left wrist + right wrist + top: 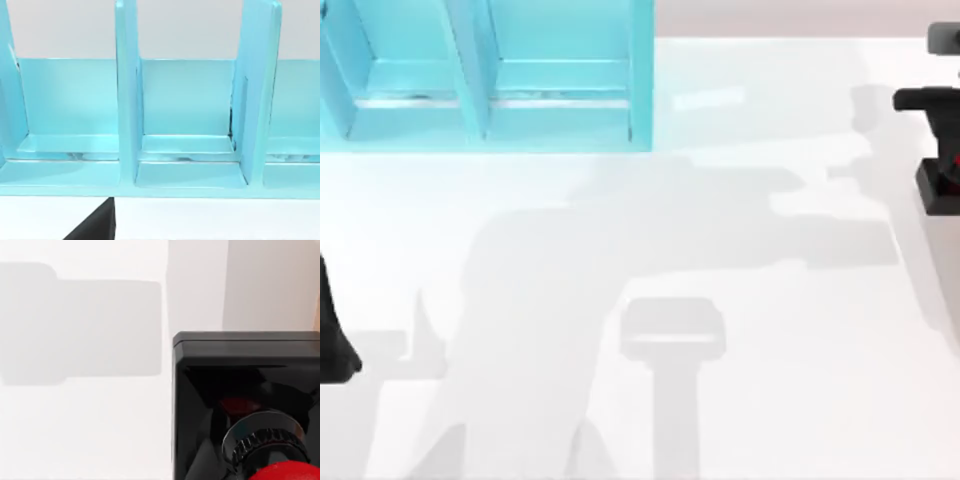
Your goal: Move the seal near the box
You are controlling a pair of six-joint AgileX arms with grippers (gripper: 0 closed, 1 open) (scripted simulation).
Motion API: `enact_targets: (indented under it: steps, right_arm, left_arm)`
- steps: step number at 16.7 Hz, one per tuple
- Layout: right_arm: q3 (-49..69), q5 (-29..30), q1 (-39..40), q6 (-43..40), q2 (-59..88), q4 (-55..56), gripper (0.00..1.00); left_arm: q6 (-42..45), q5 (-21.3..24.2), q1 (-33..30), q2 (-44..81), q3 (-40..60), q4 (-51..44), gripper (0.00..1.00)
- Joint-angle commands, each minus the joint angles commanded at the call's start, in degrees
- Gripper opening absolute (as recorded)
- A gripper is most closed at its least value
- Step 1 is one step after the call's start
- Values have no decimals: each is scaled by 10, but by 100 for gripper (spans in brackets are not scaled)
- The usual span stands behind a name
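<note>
My left arm (332,335) is sitting parked at the table's (620,250) left edge, its wrist camera facing the box (490,80), the blue divided one at the far left. At the right edge my right pincer (935,150) is working at the seal (250,410), whose black base and red knob are looming close under its wrist camera; I cannot tell how far its fingers are spread or whether they are gripping. I judge the pickup is under way, and next comes a firm grasp, a lift and a long carry leftward to the box.
</note>
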Motion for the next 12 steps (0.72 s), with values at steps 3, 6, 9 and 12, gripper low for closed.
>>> enact_targets:
  steps: [3,6,9,12]
  right_arm:
    - [0,0,0,0,0,0,23]
    - [0,0,0,0,0,0,45]
    - [0,0,0,0,0,0,68]
    - [0,0,0,0,0,0,90]
  left_arm:
    - [0,0,0,0,0,0,100]
    - [0,0,0,0,0,0,100]
    - [0,0,0,0,0,0,100]
    - [0,0,0,0,0,0,100]
